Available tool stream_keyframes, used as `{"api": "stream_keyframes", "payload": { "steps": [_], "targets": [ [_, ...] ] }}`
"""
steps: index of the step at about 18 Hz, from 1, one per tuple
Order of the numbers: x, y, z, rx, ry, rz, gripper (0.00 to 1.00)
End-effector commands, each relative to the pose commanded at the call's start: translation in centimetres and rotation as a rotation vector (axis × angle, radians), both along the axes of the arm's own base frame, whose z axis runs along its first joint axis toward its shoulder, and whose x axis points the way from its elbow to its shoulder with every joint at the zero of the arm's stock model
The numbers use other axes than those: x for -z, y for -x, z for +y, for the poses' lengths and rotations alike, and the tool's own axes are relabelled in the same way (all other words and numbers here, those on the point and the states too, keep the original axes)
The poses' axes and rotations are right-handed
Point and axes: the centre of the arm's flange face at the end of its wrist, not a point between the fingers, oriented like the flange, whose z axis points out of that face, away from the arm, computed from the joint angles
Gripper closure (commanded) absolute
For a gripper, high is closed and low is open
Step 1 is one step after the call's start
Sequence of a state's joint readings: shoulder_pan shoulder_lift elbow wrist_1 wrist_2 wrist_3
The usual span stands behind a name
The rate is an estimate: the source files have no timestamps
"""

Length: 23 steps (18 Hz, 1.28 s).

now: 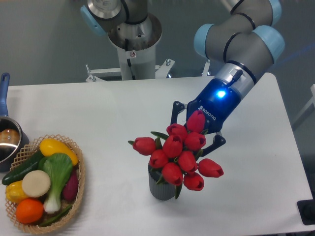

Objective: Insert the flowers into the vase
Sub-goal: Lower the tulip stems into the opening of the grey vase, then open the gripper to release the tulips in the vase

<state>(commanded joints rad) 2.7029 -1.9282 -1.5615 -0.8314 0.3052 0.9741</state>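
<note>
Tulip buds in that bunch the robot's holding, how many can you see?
10 on the flowers: one far left, one top by the gripper, one far right, seven clustered in the middle above the vase. Others may be hidden behind.

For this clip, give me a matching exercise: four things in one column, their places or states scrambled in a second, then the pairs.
Things:
1. bunch of red tulip buds with green stems
2. dark grey ribbed cylindrical vase
3. woven wicker basket of toy vegetables
4. metal pot with a blue handle

Places or states:
A. at the table's left edge, behind the basket
B. front left of the table
C. mouth hidden beneath the flowers
D. held by the gripper over the vase

Pairs: 1-D, 2-C, 3-B, 4-A
</note>
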Motion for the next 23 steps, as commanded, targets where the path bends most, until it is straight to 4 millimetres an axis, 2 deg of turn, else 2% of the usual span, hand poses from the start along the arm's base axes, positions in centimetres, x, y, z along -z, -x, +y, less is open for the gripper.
{"api": "stream_keyframes", "payload": {
  "steps": [10, 13, 17, 19, 22, 23],
  "targets": [
    [6.0, -1.0, -0.2, 0.036, 0.017, -0.008, 1.00],
    [7.7, -1.7, -0.6, 0.033, 0.048, -0.020, 0.95],
    [9.8, -2.2, -0.9, 0.039, 0.080, -0.011, 0.73],
    [10.4, -2.2, -1.0, 0.037, 0.088, -0.018, 0.51],
    [10.8, -2.2, -1.1, 0.035, 0.100, -0.019, 0.31],
    [11.0, -2.0, -1.3, 0.026, 0.125, -0.010, 0.19]
  ]
}}
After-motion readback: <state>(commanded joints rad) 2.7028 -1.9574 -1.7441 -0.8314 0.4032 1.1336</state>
